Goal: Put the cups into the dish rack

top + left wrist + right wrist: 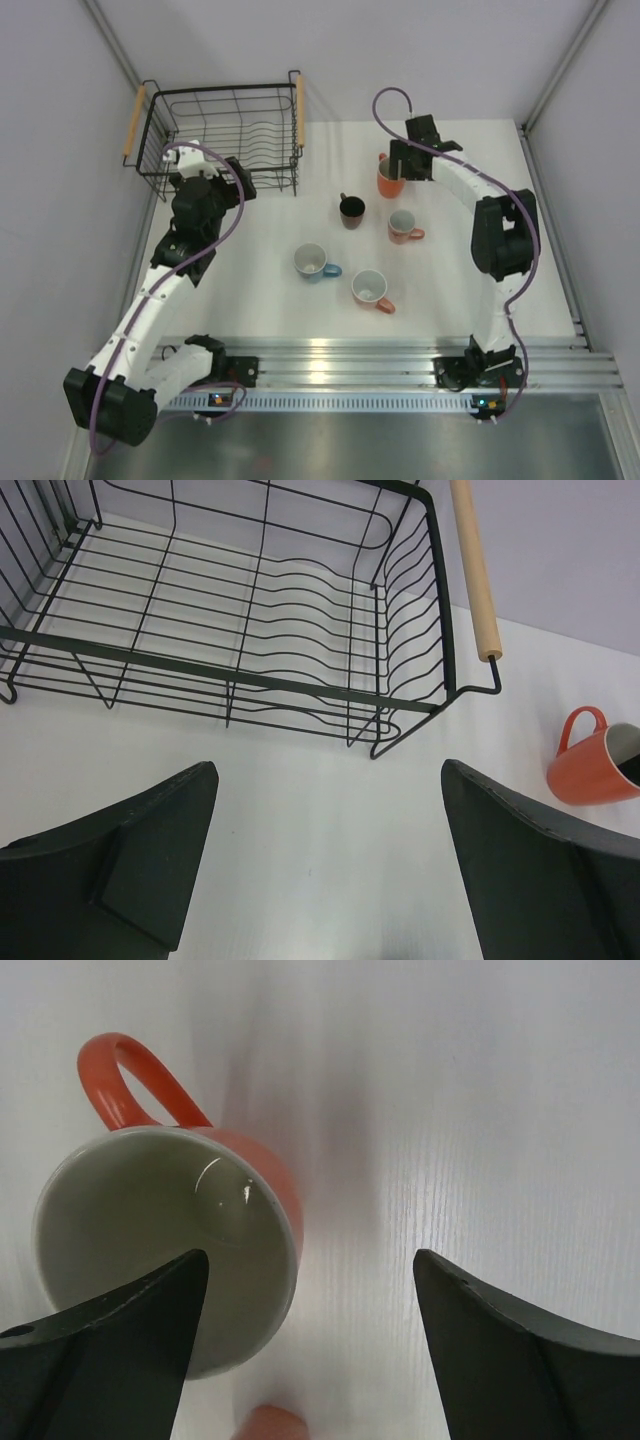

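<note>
Cups stand scattered over the white table (250, 300) in the top view, all outside the dish rack (222, 125), which fills the far left corner against the wall. The orange mug (390, 178) is farthest back. The dark mug (351, 210) and a pink mug (403, 227) sit mid-table, and the blue mug (314, 262) and the second pink mug (371, 289) are nearer the arm bases. Open table lies between the rack's right side and the cups. The left gripper (240, 175) is just beside the rack's near edge, and the right gripper (399, 168) is over the orange mug.

From the left wrist, the left gripper (330, 870) has its fingers wide apart over bare table. The rack's (250, 675) near rail, wavy wires and one wooden handle (475, 570) are ahead, with the orange mug (595, 770) at the right edge.

From the right wrist, the right gripper (310, 1340) is spread apart and straddles the orange mug's (150, 1220) wall — one finger (110, 1360) over the pale inside, the other over the table. Whether it touches the mug, I cannot tell. The mug's handle points away from the fingers — a detail the top view also shows.
</note>
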